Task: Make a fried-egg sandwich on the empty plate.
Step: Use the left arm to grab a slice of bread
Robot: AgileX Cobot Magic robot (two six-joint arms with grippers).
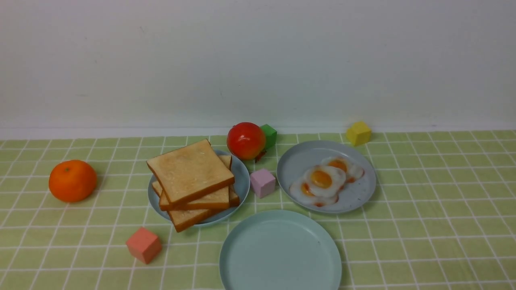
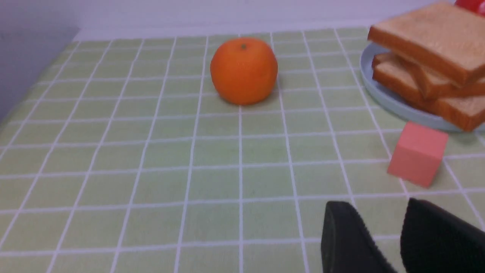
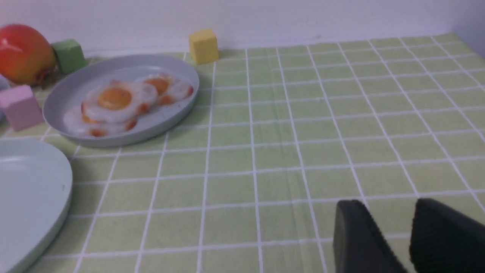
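The empty plate, pale mint green, lies at the front centre; its rim also shows in the right wrist view. Three toast slices are stacked on a grey-blue plate to its back left. Several fried eggs overlap on another grey-blue plate to its back right. No fried-egg sandwich is in view. My left gripper is open over bare cloth near the salmon cube, short of the toast. My right gripper is open over bare cloth, to the right of the eggs. Neither shows in the front view.
An orange sits at the far left. A red fruit and a green cube stand behind the plates. A yellow cube, a lilac cube and a salmon cube lie around. A white wall closes the back.
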